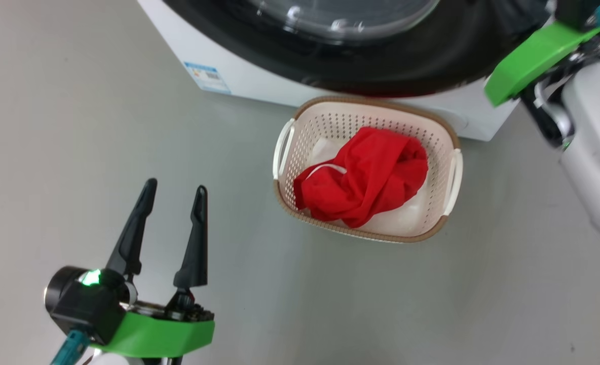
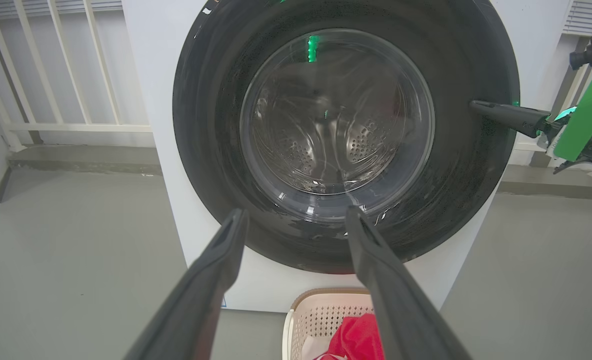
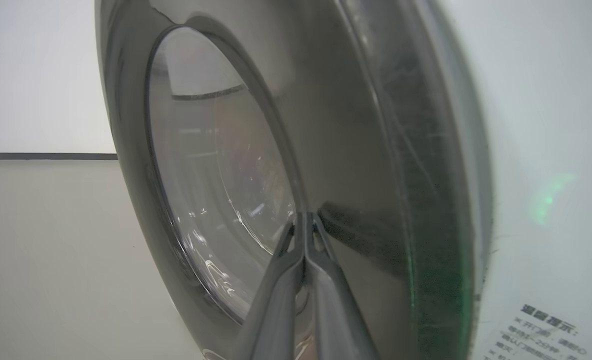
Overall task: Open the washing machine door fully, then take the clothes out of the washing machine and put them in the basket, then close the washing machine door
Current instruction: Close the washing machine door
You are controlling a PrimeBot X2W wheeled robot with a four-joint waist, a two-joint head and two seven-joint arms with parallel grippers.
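The washing machine door (image 2: 336,125) looks stiff and slick, so better to push its rim (image 2: 211,125). The right gripper (image 3: 303,217) is pinched shut against it, and the left gripper (image 1: 176,186) gapes empty.

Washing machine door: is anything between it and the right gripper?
Nothing visible. The right gripper, shut, looks to have its tips against the washing machine door at its black rim. The clothes lie in the basket, clear of the door.
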